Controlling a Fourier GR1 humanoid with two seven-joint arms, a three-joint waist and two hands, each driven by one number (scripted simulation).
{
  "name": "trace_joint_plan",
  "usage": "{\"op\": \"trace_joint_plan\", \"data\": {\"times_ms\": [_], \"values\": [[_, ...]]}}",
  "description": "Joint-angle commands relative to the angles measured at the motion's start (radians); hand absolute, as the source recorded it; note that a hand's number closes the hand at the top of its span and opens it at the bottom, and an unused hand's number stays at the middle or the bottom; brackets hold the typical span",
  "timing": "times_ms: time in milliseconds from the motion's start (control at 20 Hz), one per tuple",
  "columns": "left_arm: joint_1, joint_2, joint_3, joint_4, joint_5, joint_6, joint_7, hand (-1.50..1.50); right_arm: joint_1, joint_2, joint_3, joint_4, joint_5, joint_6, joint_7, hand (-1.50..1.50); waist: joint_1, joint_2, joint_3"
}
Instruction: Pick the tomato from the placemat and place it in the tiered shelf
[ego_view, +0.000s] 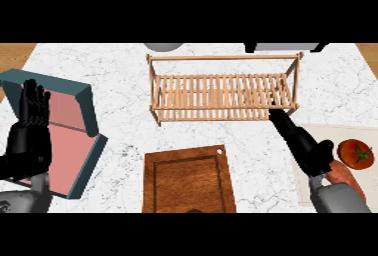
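A red tomato (356, 154) with a green stem lies on the pale placemat (325, 132) at the right edge of the counter. The wooden tiered shelf (224, 90) stands at the back centre, its slatted deck bare. My right hand (303, 142) stretches up and left with straight fingers, its fingertips near the shelf's front right corner; the tomato lies just right of its wrist, apart from it. My left hand (31, 112) rests open at the left edge, fingers up.
A teal box (83, 150) with a pink inside lies at the left under my left hand. A brown cutting board (189, 180) sits at the front centre. Another reddish item (347, 177) lies on the placemat below the tomato, partly hidden by my right forearm.
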Motion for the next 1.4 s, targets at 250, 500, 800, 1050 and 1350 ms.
{"op": "trace_joint_plan", "data": {"times_ms": [250,500,800,1050,1350], "values": [[0.180,-0.016,-0.033,0.170,0.085,-0.067,0.227,0.00,0.043,-0.238,-0.435,-0.085,-0.011,-0.236,-0.238,1.50,-0.170,-0.033,-0.013],[0.182,-0.034,-0.072,0.179,0.163,-0.165,0.322,0.00,0.241,-0.280,-0.616,0.130,-0.091,-0.258,-0.223,-1.50,-0.124,-0.013,-0.009],[0.125,-0.011,-0.086,0.182,0.182,-0.224,0.386,0.00,0.409,-0.354,-0.691,0.191,-0.140,0.015,-0.493,-1.50,-0.058,-0.015,-0.012],[0.080,0.002,-0.071,0.207,0.187,-0.254,0.409,0.00,0.526,-0.408,-0.691,0.114,-0.136,0.136,-0.487,-1.50,-0.035,-0.015,-0.015],[0.070,0.000,-0.080,0.183,0.175,-0.247,0.453,0.00,0.626,-0.475,-0.680,-0.148,-0.097,0.095,-0.250,-1.50,-0.024,-0.015,-0.017]]}}
